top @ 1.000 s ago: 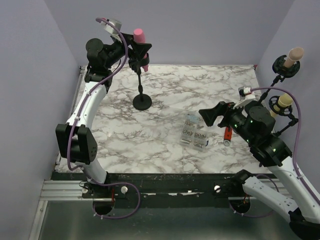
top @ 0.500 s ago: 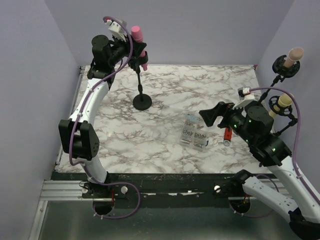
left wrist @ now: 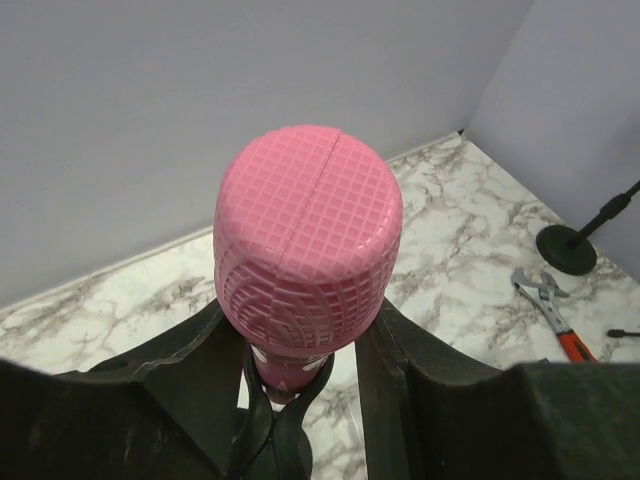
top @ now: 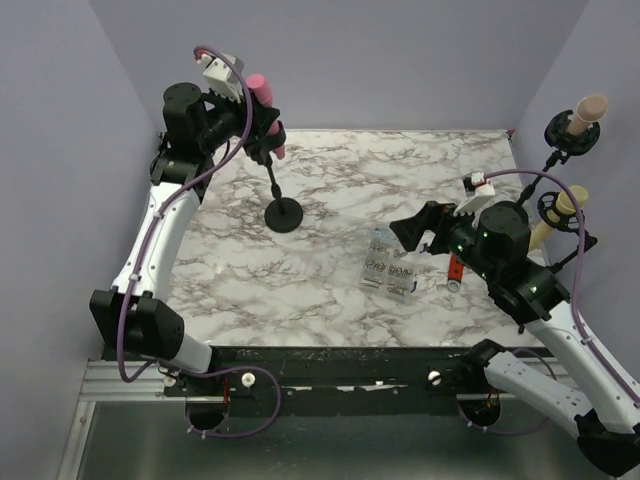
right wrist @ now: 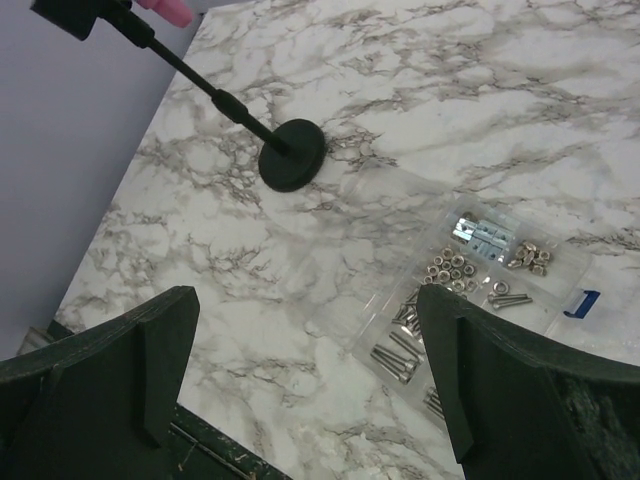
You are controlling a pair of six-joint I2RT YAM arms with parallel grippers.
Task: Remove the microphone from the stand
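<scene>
– Left pincer (top: 262,122) is clamped on the pink microphone (top: 256,86) now; a second ago it was wide apart around it. Mic's up by the far-left corner, still in the stand (top: 285,213), which leans left more than before.

– Yep. Left wrist cam shows the clip (left wrist: 275,420) under the head, fingers (left wrist: 180,390) pressed either side. Right wrist cam catches the screw box (right wrist: 470,290) on the surface (right wrist: 600,120), right pincer (right wrist: 308,300) gaping wide above it.

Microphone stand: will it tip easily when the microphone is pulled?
Likely: the stand is a thin pole on a small round base. It looks light, leaning where the left gripper grips the pink microphone.
</scene>
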